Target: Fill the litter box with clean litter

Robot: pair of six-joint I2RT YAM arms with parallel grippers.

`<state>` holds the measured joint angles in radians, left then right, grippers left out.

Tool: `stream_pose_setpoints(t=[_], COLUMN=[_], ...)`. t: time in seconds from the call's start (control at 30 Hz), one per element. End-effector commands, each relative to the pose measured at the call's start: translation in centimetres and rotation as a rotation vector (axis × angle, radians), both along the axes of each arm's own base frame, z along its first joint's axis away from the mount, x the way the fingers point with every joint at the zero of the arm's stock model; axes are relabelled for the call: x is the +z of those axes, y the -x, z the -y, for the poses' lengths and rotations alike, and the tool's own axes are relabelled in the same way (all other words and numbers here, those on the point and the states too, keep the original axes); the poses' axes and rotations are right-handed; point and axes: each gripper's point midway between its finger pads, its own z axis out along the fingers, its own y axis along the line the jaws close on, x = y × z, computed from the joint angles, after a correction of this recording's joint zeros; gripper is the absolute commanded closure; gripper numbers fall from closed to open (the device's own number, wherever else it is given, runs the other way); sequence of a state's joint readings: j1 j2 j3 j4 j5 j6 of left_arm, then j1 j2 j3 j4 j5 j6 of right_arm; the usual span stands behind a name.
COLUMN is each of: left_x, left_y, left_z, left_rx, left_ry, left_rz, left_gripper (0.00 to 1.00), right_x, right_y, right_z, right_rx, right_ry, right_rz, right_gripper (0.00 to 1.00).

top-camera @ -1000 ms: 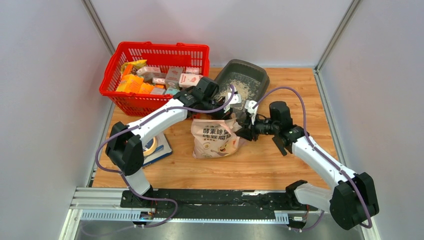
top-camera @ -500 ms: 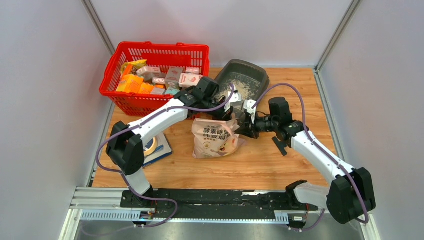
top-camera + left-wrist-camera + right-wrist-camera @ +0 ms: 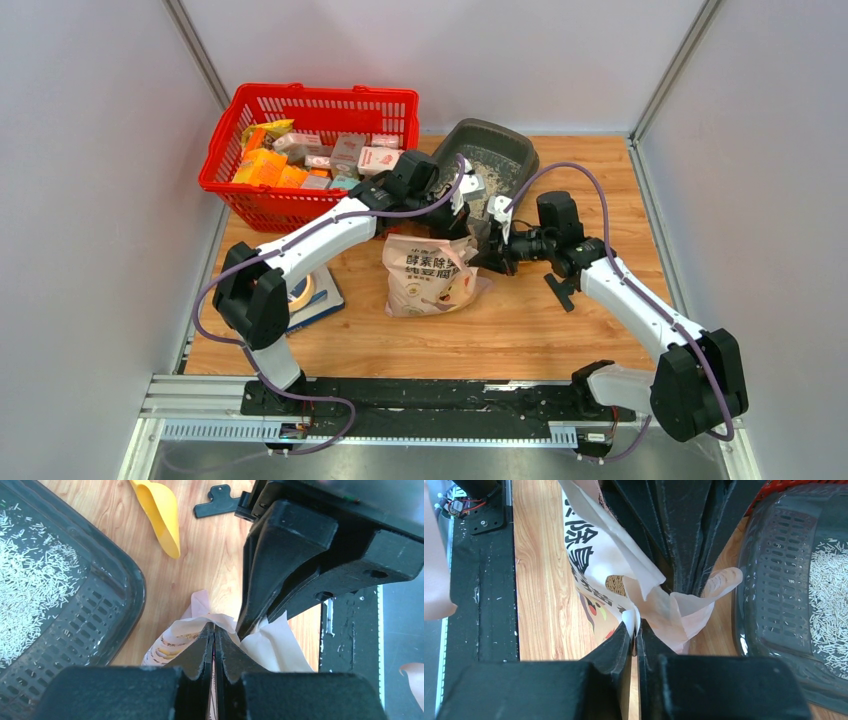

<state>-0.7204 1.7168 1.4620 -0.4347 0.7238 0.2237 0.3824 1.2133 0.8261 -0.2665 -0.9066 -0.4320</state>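
1. At ten o'clock on the table stands a red basket (image 3: 236, 160) packed with boxes. It plays no part in the work now.
2. The left gripper (image 3: 214, 632) is pinched tight on a fold of the litter bag's (image 3: 430, 278) torn top edge, its jaws pressed together with only the thin film between them.
3. The bag stands near the table's centre, at about seven o'clock from the litter box, mouth upward and crumpled.
4. The right gripper (image 3: 636, 625) is likewise clamped narrow on the bag's top edge, just across from the left one, so both arms hold the mouth.
5. The litter box (image 3: 470, 128) sits at one o'clock by the back wall, seemingly tilted. A thin scatter of litter (image 3: 488, 168) lies on its floor.
6. Progress, as I judge it: early to middle. Some litter is in, but much of the perforated floor shows bare. What is left is to lift and tip the bag toward twelve o'clock and pour, and with such a thin pinch on the film it may slip or tear.
7. The overhead view alone shows the bag's whole body and where the basket stands. Only the left wrist view shows a yellow scoop (image 3: 160, 510) on the wood beside the box. The right wrist view best shows the open holes in the box floor.
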Motion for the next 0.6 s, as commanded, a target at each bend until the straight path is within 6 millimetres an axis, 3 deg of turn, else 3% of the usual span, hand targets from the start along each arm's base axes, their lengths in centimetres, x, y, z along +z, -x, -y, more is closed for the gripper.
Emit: stream_pose_setpoints(t=[0.0, 0.13, 0.33, 0.47, 0.53, 0.57], left_x=[1.3, 0.7, 0.5, 1.1, 1.5, 1.5], left_y=[1.4, 1.5, 0.0, -2.0, -2.9, -3.4], left_z=[0.9, 0.8, 0.7, -0.3, -1.1, -1.4], left_rx=[-0.069, -0.066, 0.005, 0.122, 0.168, 0.195], left_ry=[0.05, 0.031, 0.015, 0.0, -0.005, -0.015], left_rz=[-0.037, -0.059, -0.034, -0.026, -0.014, 0.0], left_gripper=[0.92, 0.92, 0.91, 0.79, 0.77, 0.76], right_x=[2.6, 2.7, 3.0, 2.9, 2.8, 2.8], right_y=[-1.8, -2.6, -2.4, -2.0, -1.9, -2.0], right_z=[-0.2, 0.2, 0.2, -0.1, 0.0, 0.0], right_rx=[-0.021, -0.047, -0.034, -0.028, -0.032, -0.037], right_ry=[-0.021, -0.013, -0.025, -0.046, -0.048, -0.05], right_rz=[0.126, 0.136, 0.123, 0.081, 0.084, 0.083], right_gripper=[0.89, 0.89, 0.93, 0.96, 0.95, 0.87])
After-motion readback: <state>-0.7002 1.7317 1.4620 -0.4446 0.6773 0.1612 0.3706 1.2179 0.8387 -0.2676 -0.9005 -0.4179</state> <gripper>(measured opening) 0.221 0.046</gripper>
